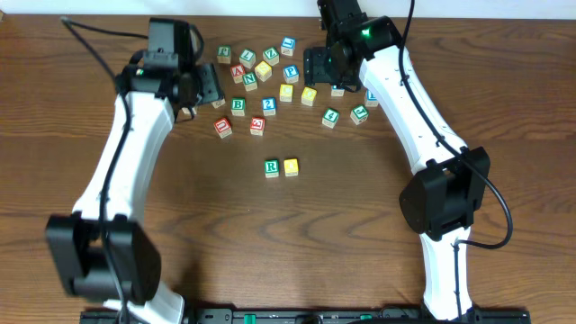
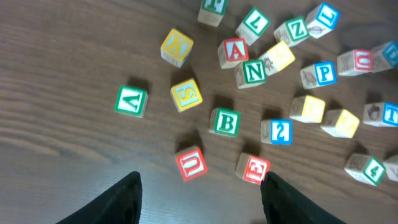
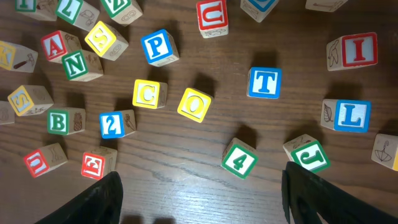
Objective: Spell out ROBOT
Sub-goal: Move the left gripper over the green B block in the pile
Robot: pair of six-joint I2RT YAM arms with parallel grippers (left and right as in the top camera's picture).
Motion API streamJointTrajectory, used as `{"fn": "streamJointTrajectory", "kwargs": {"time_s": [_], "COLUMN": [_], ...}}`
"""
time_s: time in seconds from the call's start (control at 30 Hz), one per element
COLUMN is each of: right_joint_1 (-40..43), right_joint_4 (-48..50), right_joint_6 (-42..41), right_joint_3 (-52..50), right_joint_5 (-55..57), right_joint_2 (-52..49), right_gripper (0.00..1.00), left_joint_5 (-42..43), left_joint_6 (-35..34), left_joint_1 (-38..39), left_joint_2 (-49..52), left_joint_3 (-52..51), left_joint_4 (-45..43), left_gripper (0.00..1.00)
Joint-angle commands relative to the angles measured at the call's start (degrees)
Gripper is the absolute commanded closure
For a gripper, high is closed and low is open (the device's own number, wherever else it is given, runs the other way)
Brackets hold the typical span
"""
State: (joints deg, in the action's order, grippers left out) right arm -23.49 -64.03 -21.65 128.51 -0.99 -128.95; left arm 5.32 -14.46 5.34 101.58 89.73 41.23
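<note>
At the middle of the table [image 1: 270, 234] two blocks stand side by side with a small gap between them: the green R [image 1: 272, 167] on the left and a yellow block [image 1: 291, 166] on its right (its letter is too small to read); around them is only wood, and nothing stands in the way. Well apart from them, at the far side of the table, lies the pile [image 1: 270, 81] of loose blocks, between the two arms; the right arm [image 1: 405, 99] covers some of them, so I cannot give the full count. Below the right gripper [image 3: 202, 177] I see one yellow O [image 3: 194, 104] with a yellow C [image 3: 149, 94] just beside it, one blue T [image 3: 265, 83] standing apart, one green B [image 3: 59, 121] next to a blue 2 [image 3: 113, 124], and two red U [image 3: 212, 15]; several blocks at the borders are cut off. The right gripper hangs above the wood with its fingers spread wide and nothing between them; the left gripper [image 2: 202, 183] is only part open and empty, over a red U and a red E [image 2: 254, 168], with the B beyond them.
</note>
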Motion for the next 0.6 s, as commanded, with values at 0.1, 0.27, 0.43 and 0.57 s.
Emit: {"fn": "streamJointTrajectory", "kwargs": {"time_s": [0.1, 0.27, 0.43, 0.57], "right_joint_1": [-0.6, -0.6, -0.6, -0.6], "right_joint_4": [-0.2, -1.3, -1.3, -1.4], "right_joint_6": [0.5, 0.6, 0.7, 0.7], "right_joint_3": [-0.4, -0.4, -0.4, -0.4], "right_joint_5": [0.9, 0.9, 0.9, 0.9], "right_joint_2": [0.7, 0.7, 0.7, 0.7], "right_gripper": [0.22, 0.2, 0.2, 0.2], "left_joint_5": [0.2, -0.8, -0.8, -0.8], "left_joint_6": [2.8, 2.8, 2.8, 2.8], "left_joint_1": [1.8, 3.6, 3.8, 4.4], "left_joint_2": [11.2, 15.1, 16.9, 18.9], "left_joint_3": [13.8, 13.8, 13.8, 13.8], "left_joint_4": [3.3, 1.6, 0.8, 0.3], "left_gripper": [0.39, 0.39, 0.39, 0.39]}}
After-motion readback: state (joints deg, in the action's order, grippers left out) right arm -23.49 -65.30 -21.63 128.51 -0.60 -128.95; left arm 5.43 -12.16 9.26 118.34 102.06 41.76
